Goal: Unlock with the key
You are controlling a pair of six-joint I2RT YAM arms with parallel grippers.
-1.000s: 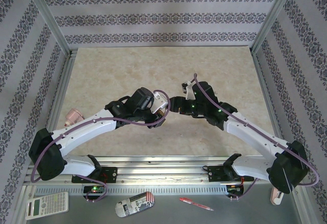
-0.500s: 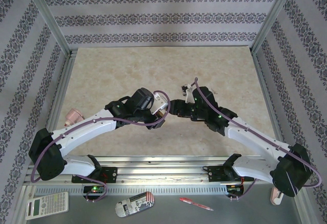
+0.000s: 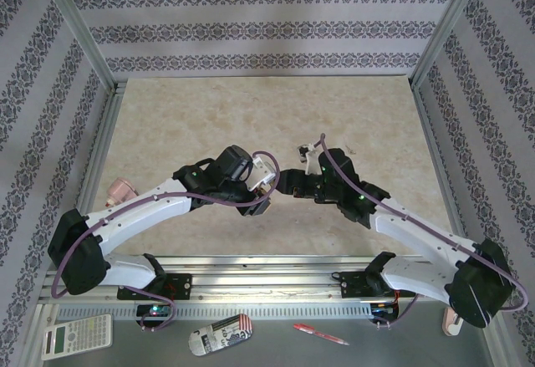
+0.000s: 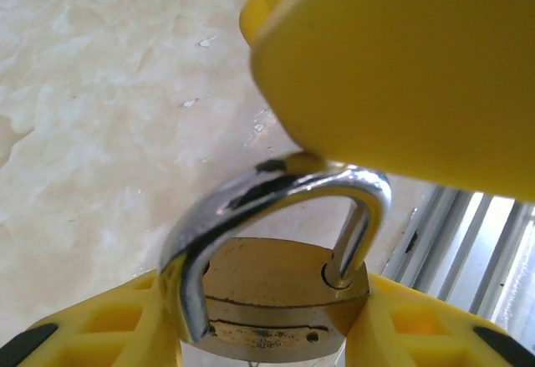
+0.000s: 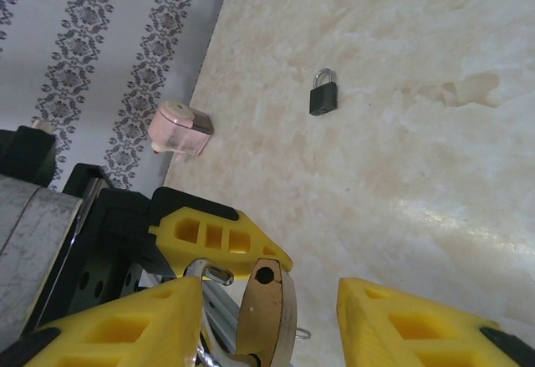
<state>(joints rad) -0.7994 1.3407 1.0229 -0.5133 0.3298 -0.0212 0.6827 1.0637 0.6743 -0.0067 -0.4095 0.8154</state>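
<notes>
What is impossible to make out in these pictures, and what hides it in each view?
The key and keyhole: in the left wrist view the brass padlock turns its underside away.
Upper right of that view: a blurred yellow finger blocks it.
Top view: the left gripper and right gripper mostly cover the padlock.
The black padlock: too small in the right wrist view for detail.

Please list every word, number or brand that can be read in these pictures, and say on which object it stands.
None can be read.
calculator: key markings too small.
brass padlock: blurred, no legible stamp.
black padlock: too small to tell.
red pen: too small.
</notes>
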